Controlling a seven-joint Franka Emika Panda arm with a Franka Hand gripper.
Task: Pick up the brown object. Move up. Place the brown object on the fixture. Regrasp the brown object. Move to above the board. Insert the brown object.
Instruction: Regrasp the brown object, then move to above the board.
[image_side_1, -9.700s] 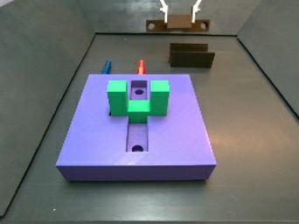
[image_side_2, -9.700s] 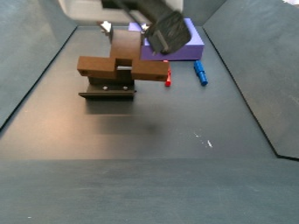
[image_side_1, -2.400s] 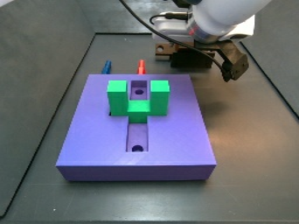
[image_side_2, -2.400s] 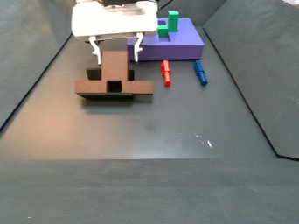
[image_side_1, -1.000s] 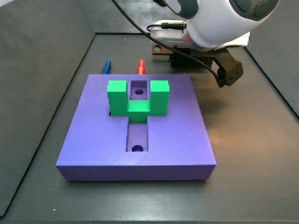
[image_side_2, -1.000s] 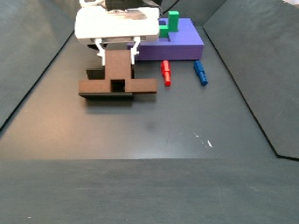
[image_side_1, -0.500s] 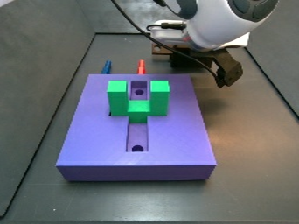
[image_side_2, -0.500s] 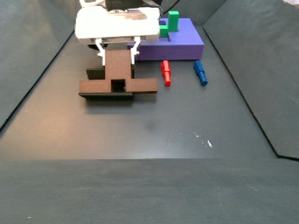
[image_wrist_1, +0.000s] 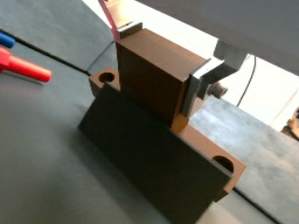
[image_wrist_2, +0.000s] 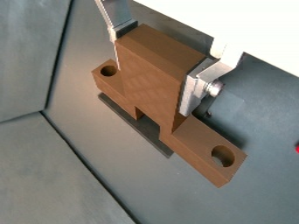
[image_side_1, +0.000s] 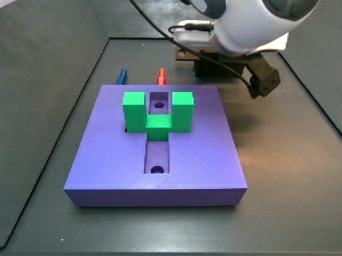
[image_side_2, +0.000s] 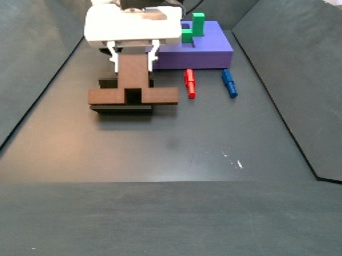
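The brown object (image_side_2: 132, 88) rests on the fixture (image_side_2: 124, 109), its crosspiece lying across the bracket and its long bar leaning at a slant. Both wrist views show the bar (image_wrist_1: 152, 79) (image_wrist_2: 158, 79) with a round hole at each end of the crosspiece. My gripper (image_side_2: 135, 57) comes in at a slant. Its silver fingers (image_wrist_1: 212, 75) (image_wrist_2: 202, 84) press on the two sides of the bar, so it is shut on it. The purple board (image_side_1: 174, 150) with its green U-shaped block (image_side_1: 158, 112) lies apart from the fixture (image_side_1: 214, 69).
A red peg (image_side_2: 190, 82) and a blue peg (image_side_2: 229, 82) lie on the floor by the board (image_side_2: 201, 50), to one side of the fixture. The red peg also shows in a wrist view (image_wrist_1: 24, 66). Dark walls enclose the floor. The brown object (image_side_1: 247, 25) hides part of the fixture.
Since 9.7 s ago the brown object has come to rest on the fixture. The fingers have closed in on its bar since 2.4 s ago. My gripper moves a little over the last second.
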